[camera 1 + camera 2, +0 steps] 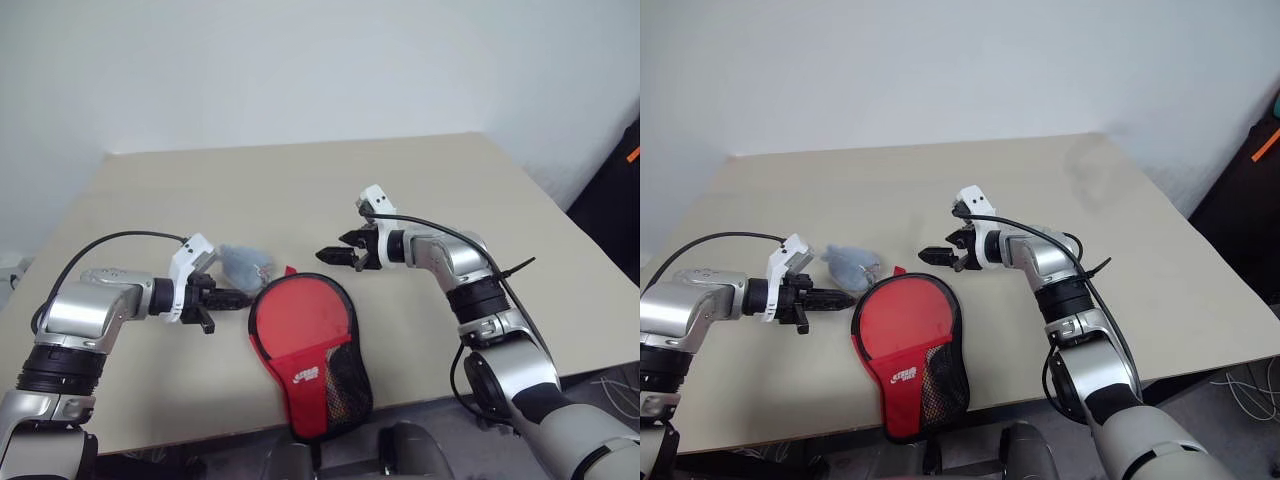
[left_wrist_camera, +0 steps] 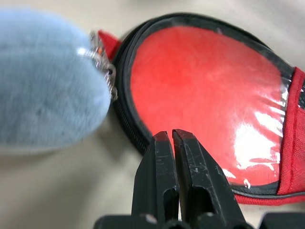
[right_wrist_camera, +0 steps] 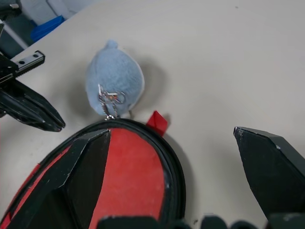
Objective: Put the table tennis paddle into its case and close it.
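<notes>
We see the case (image 1: 308, 350) lying flat on the counter (image 1: 300, 180), close to the near edge, between our two arms. The table tennis paddle (image 2: 200, 90) sits inside it. Its round red face shows through the clear plastic side.

Our left tool (image 1: 238, 298) is pinched shut on nothing. Its tip sits just beside the black zip edge of the case. Our right tool (image 1: 335, 256) is spread wide and holds nothing. It hangs just past the round end of the case.

We think the case will feel light and floppy. The clear plastic is shiny and smooth, so it may slip in our grip. It also shows wrinkles, so it bends easily. The paddle inside is flat and stiff, and that should help the case keep its shape when we push on it.

The lower part of the case has a red panel and black mesh. A black zip band runs all around the rim. It looks bumpy, which is good for holding.

A soft, fuzzy, pale blue ball (image 3: 113, 83) lies on the counter by the round end, joined on with a little metal chain. A small red tab (image 3: 157, 122) sticks out there too.

We think the best spots to take hold of are the red tab, the fuzzy ball, or the zip rim. The big clear face is too slick.
</notes>
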{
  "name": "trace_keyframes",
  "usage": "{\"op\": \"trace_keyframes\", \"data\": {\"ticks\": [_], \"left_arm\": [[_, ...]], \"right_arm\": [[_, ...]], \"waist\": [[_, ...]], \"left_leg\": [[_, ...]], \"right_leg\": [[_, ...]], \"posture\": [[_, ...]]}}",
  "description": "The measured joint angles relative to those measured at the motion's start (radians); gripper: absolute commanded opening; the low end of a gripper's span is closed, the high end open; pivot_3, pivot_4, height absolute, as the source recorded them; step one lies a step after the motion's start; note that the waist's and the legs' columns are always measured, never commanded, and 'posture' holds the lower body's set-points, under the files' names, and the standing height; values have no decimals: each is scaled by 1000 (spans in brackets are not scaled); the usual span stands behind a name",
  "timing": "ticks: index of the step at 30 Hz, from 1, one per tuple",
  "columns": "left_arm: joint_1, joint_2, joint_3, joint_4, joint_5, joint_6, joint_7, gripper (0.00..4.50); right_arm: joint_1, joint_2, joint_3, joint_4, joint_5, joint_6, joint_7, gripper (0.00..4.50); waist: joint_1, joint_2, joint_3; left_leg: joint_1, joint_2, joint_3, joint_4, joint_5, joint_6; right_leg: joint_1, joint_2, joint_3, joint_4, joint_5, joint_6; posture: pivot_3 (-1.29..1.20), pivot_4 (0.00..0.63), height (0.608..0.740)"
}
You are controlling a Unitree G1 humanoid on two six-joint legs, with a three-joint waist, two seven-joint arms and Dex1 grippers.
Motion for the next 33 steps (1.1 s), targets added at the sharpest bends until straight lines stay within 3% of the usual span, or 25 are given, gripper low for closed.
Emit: {"op": "trace_keyframes", "data": {"ticks": [2, 5, 11, 33], "left_arm": [[7, -26, 31, 0, -13, -5, 16, 47], [7, -81, 89, 0, -42, 3, 68, 616], [6, -69, 90, 6, -59, 92, 92, 2593], [-115, -96, 21, 173, -76, 409, 116, 2593]], "right_arm": [[7, 3, 0, -8, 1, 0, -11, 4500], [15, 8, 6, -19, 2, -2, -24, 4500], [31, 8, 13, -23, 6, -2, -35, 4500], [45, 15, 16, -23, 13, 8, -68, 4500]], "waist": [[0, 0, 0], [0, 0, 0], [0, 0, 0], [0, -1, 0]], "left_leg": [[0, 0, 0, 0, 0, 0], [0, 0, 0, 0, 0, 0], [0, 0, 0, 0, 0, -1], [1, 0, -2, 0, 2, -2]], "right_leg": [[0, 0, 0, 0, 0, 0], [0, 0, 0, 0, 0, -1], [0, 1, 0, 0, 1, -1], [1, 1, 0, 0, 2, -3]], "posture": [[0, 0, 688], [0, 0, 688], [0, 0, 688], [0, 0, 688]]}}
